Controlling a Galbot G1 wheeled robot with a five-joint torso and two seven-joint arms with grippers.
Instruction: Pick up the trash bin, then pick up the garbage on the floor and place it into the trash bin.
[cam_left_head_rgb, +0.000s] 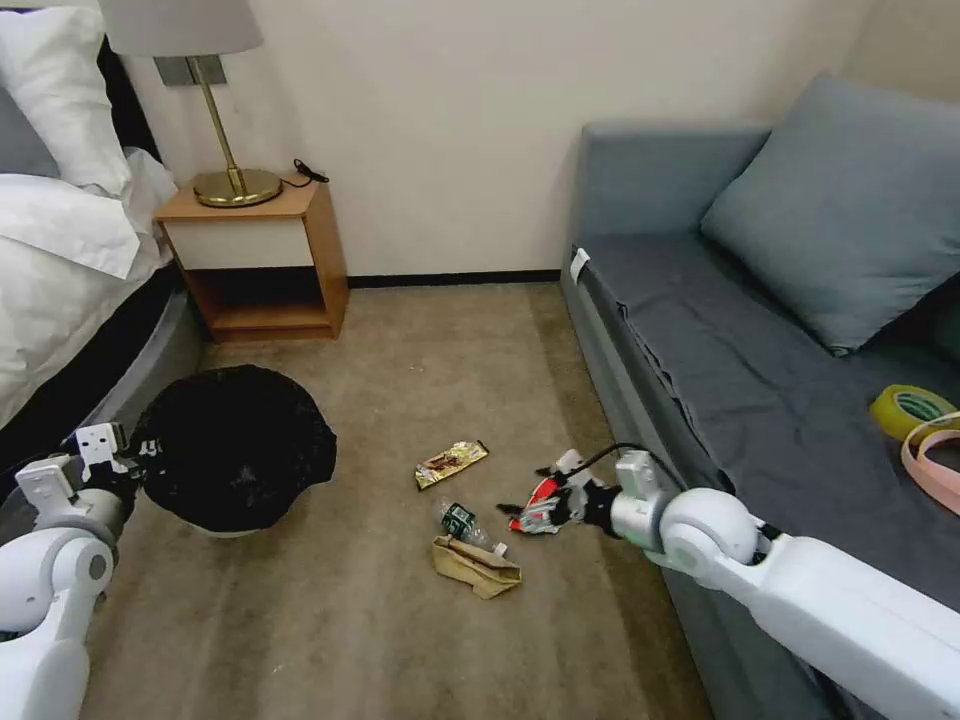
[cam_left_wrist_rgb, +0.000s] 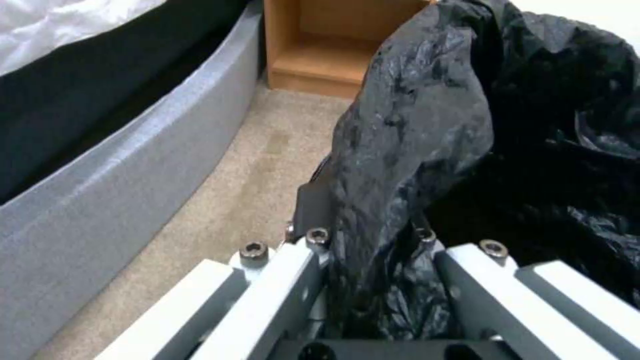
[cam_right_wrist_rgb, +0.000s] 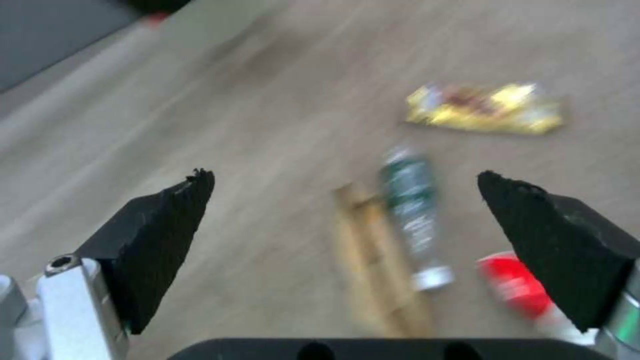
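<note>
**Left gripper holds the bin's liner; right gripper open over the litter**

The bin (cam_left_head_rgb: 235, 450) is held up off the carpet beside the bed (cam_left_head_rgb: 60, 260), in front of the nightstand (cam_left_head_rgb: 265, 260). Its black liner (cam_left_wrist_rgb: 413, 125) is bunched up at the rim. The left gripper (cam_left_head_rgb: 140, 455) is at the bin's near-left edge, and the left wrist view shows its jaws closed on a fold of the liner, the plastic pinched between them.

The garbage lies on the carpet between the bin and the sofa (cam_left_head_rgb: 760, 380). The gold wrapper (cam_left_head_rgb: 451, 463) is farthest from the robot and apart from the rest. The small bottle (cam_left_head_rgb: 462, 523) lies just behind the tan paper scrap (cam_left_head_rgb: 476, 567), touching or nearly touching it. The red-and-white packet (cam_left_head_rgb: 535, 510) lies to their right, close to the sofa's front edge.

The right gripper (cam_left_head_rgb: 565, 500) is well above the red-and-white packet. In the right wrist view its jaws stand wide apart with nothing between the pads (cam_right_wrist_rgb: 167, 235); the bottle and scrap show on the floor between them, and the packet sits partly behind one pad. Neither pad touches the packet.

A yellow tape roll (cam_left_head_rgb: 912, 408) lies on the sofa seat, well apart from the litter.
</note>
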